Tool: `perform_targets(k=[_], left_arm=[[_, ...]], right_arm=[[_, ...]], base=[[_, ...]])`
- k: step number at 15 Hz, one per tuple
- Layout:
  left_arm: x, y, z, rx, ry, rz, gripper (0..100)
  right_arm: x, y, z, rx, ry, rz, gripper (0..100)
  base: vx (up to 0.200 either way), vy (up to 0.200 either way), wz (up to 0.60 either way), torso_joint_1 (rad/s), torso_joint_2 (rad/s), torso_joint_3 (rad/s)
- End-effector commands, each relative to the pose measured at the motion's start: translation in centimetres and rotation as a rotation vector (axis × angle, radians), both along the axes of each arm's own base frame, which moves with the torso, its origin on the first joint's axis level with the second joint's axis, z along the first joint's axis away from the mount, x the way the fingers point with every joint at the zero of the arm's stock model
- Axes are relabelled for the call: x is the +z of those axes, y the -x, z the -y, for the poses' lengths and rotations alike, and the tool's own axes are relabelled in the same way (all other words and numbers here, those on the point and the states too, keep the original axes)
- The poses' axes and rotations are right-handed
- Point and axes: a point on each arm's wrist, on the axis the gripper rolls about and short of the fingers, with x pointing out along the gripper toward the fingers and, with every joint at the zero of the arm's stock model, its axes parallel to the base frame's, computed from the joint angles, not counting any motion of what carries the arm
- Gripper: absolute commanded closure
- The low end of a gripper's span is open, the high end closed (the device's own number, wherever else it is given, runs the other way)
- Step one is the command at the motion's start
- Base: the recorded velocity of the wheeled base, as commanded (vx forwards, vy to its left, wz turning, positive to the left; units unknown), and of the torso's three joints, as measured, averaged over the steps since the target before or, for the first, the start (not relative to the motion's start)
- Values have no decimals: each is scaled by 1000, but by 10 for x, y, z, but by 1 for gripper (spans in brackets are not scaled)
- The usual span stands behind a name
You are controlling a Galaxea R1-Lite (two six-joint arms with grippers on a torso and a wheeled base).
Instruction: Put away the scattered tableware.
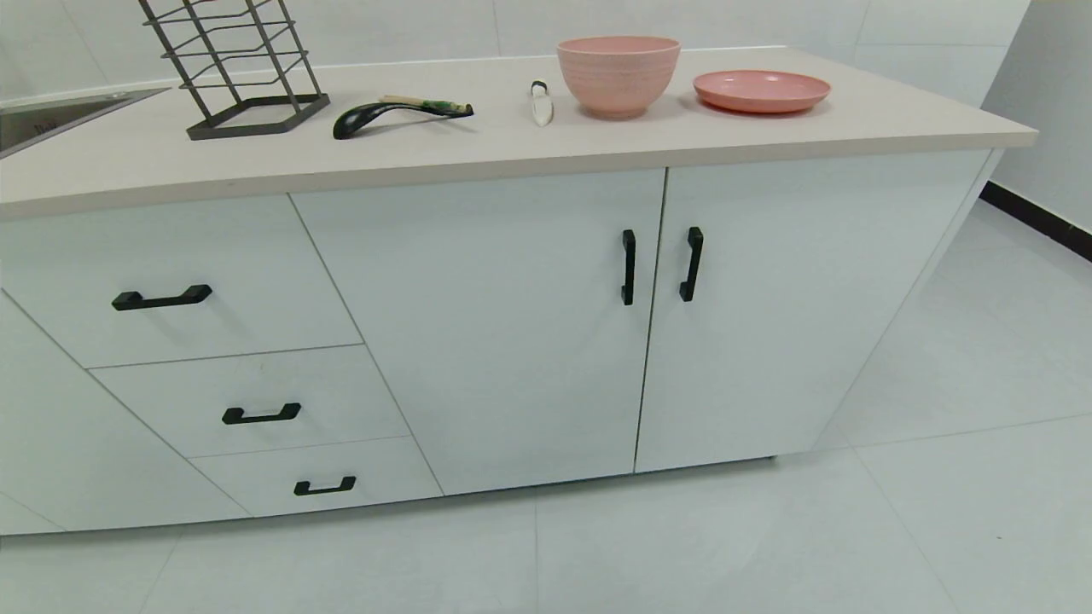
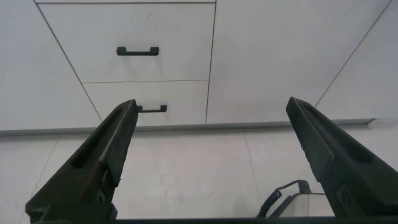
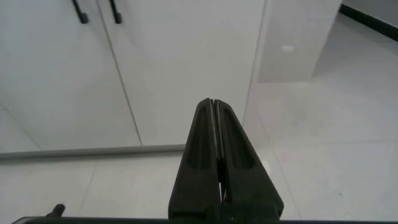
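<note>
On the beige countertop point(image 1: 512, 145) stand a pink bowl point(image 1: 618, 74) and, to its right, a pink plate point(image 1: 761, 90). Left of the bowl lies a small white utensil point(image 1: 541, 102), and further left a black spoon point(image 1: 375, 116) with a green-patterned handle. A black wire rack point(image 1: 243, 64) stands at the counter's left. My left gripper point(image 2: 211, 112) hangs open above counter height, back from the drawers, nothing between its fingers. My right gripper point(image 3: 214, 109) is shut and empty, above counter height, back from the cabinet doors.
A sink point(image 1: 51, 115) is set into the counter's far left. Below the counter are three drawers with black handles point(image 1: 162, 298) and two cabinet doors with vertical handles point(image 1: 628, 266). Pale tiled floor point(image 1: 768, 529) spreads in front and to the right.
</note>
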Motion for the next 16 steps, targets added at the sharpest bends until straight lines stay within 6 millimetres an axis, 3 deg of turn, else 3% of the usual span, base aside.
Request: perform_targets(k=[1,3,4,7,12,14,16], left_arm=[[0,0,0,1,1,1,0],[0,0,0,1,1,1,0],[0,0,0,1,1,1,0],[0,0,0,1,1,-1,0],[0,0,0,-2,-13,0,0],[0,0,0,-2,-13,0,0],[0,0,0,-4,-13,0,0]], right_arm=[[2,1,-1,51,10,13,100],[24,1,-4,175,28,-2,100],[48,-8,-5,228,29,-53,100],[79,-38,-7,332,40,-126,100],[92,-107,-14,353,124,-91,100],[82,-157,-20,380,137,-70,100],[72,-183,-20,408,150,-100,100]], base=[[0,0,0,0,0,0],[0,0,0,0,0,0],[0,0,0,0,0,0],[0,0,0,0,0,0],[0,0,0,0,0,0],[0,0,0,0,0,0],[0,0,0,0,0,0]])
